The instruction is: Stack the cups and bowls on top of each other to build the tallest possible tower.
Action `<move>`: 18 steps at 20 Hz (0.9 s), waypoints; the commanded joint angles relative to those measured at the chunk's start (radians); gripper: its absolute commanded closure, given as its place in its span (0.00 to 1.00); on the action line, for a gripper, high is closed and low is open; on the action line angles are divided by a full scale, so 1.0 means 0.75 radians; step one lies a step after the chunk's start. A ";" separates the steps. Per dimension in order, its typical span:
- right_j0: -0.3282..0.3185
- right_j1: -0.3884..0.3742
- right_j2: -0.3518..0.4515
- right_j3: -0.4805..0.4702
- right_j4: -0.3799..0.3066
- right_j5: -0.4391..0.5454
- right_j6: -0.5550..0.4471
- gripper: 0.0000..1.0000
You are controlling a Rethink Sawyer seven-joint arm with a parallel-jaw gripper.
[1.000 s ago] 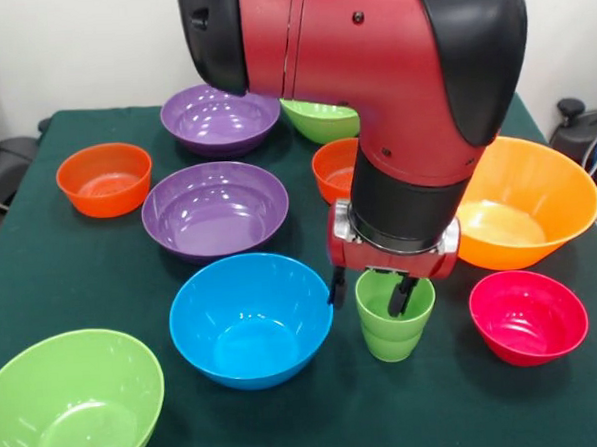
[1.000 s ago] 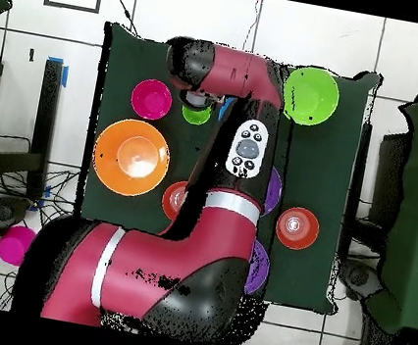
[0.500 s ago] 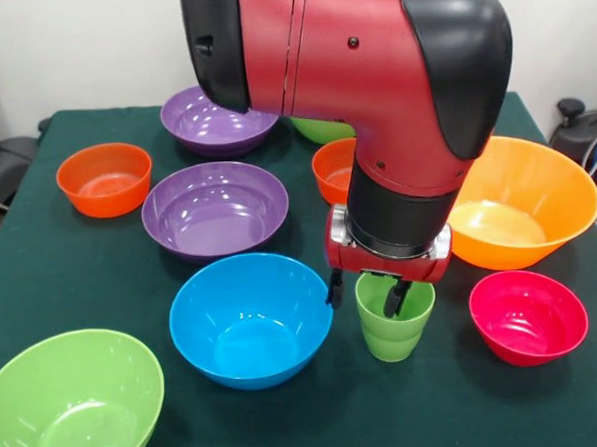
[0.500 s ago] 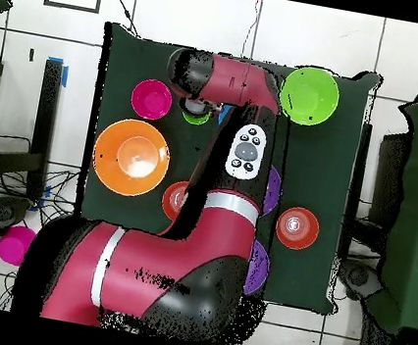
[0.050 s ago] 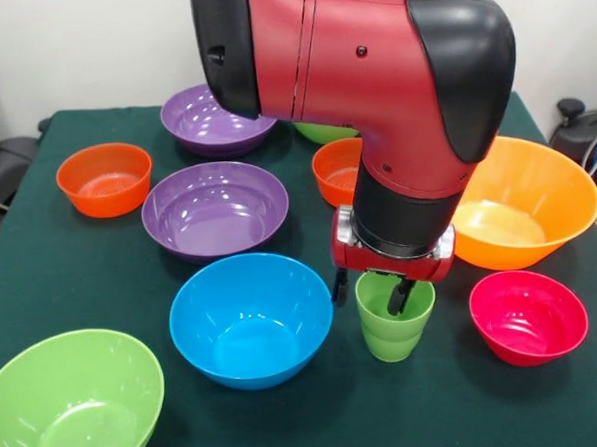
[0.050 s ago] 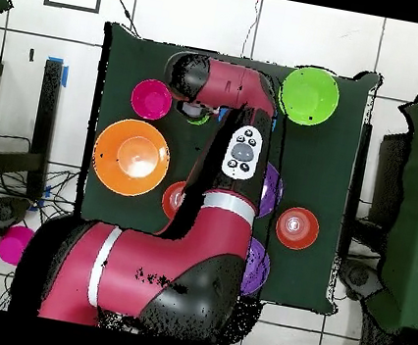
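One light-green cup (image 5: 394, 325), a ridged plastic tumbler, stands upright on the dark green cloth table (image 5: 60, 266). My gripper (image 5: 370, 292) straddles its rim with fingers spread, one inside, one outside, not yet clamped. Left of the cup sits the glossy blue bowl (image 5: 249, 319), right of it the small pink-red bowl (image 5: 529, 317), behind it the large orange bowl (image 5: 533, 203). All are empty.

We find front view evenly bright, diffuse light from above. We note white glare streaks inside purple bowl (image 5: 215, 208) and blue bowl (image 5: 250, 319); soft shadows on green tablecloth (image 5: 40, 267). We see no motion blur.
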 commanded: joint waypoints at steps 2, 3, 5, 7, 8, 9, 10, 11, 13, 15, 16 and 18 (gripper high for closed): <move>0.014 0.033 0.092 0.072 0.021 -0.076 0.207 0.00; 0.015 0.027 0.093 0.087 0.022 -0.088 0.209 0.00; 0.015 0.029 0.094 0.089 0.019 -0.105 0.208 0.00; 0.017 0.029 0.092 0.089 0.008 -0.147 0.205 0.00; 0.020 0.027 0.090 0.092 0.002 -0.173 0.205 0.00; 0.022 0.026 0.087 0.095 -0.005 -0.199 0.204 0.00; 0.024 0.024 0.085 0.097 -0.012 -0.224 0.204 1.00; 0.025 0.024 0.083 0.095 -0.019 -0.239 0.197 1.00; 0.030 0.031 0.071 0.084 -0.026 -0.222 0.188 1.00; 0.027 0.041 0.071 0.076 -0.005 -0.217 0.218 1.00; 0.025 0.044 0.074 0.073 0.002 -0.216 0.221 1.00; 0.018 0.047 0.087 0.063 0.015 -0.227 0.218 1.00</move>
